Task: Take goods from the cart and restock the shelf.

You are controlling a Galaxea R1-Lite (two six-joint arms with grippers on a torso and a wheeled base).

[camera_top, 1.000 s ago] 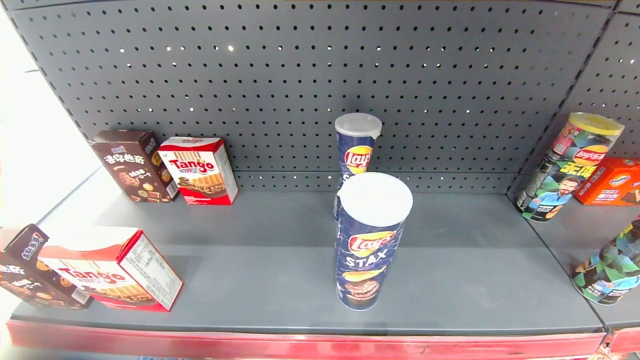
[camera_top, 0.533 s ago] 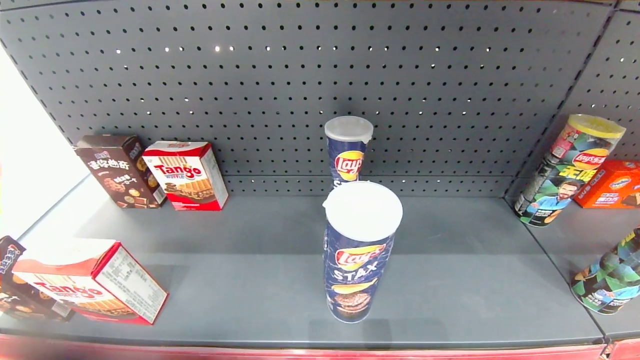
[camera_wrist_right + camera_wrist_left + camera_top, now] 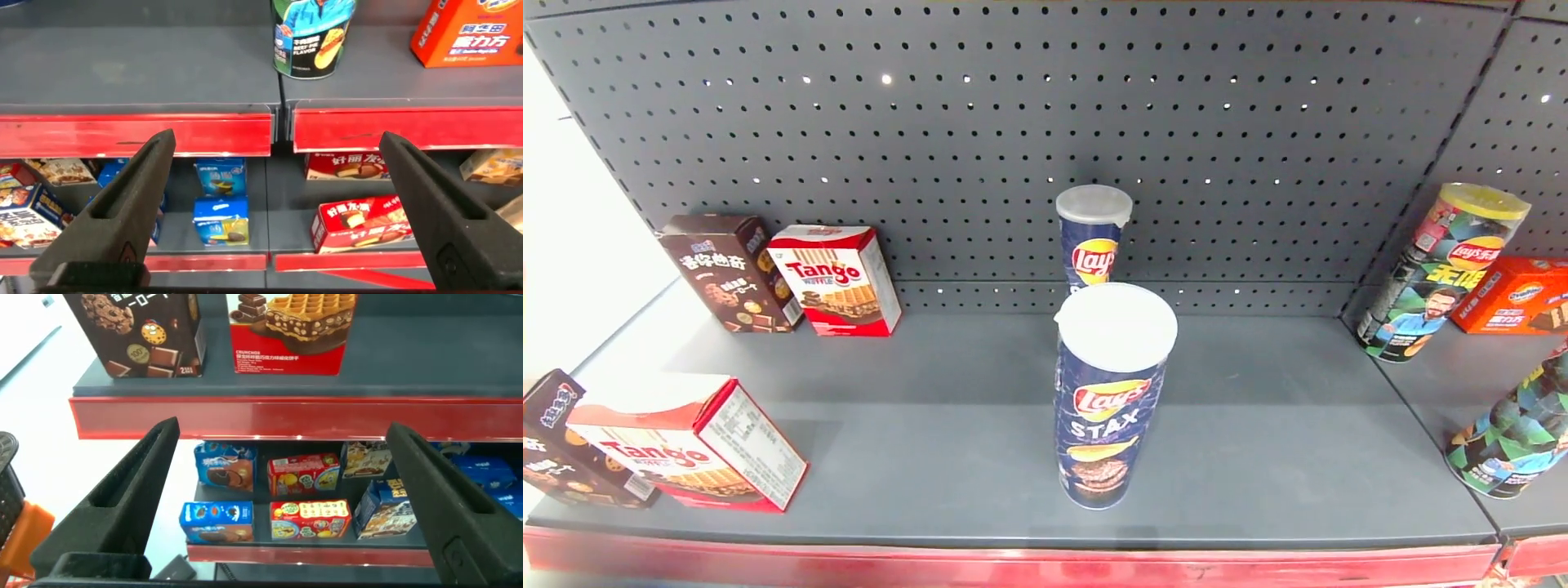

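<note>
- the left end effector (image 3: 282, 506) is wide open and holds nothing. it faces the red edge of the shelf (image 3: 1258, 441), near a front brown box (image 3: 135, 335) and a front red box (image 3: 290, 335).
- the right end effector (image 3: 278, 212) is wide open too, with nothing in it. it faces the red edge near a green can (image 3: 315, 37) and an orange box (image 3: 474, 33).
- a front blue can (image 3: 1112, 392) stands up straight in the middle of the shelf.
- a back blue can (image 3: 1092, 237) stands right behind it, by the back wall.
- at the back left, a back brown box (image 3: 727, 273) and a back red box (image 3: 837, 278) stand side by side.
</note>
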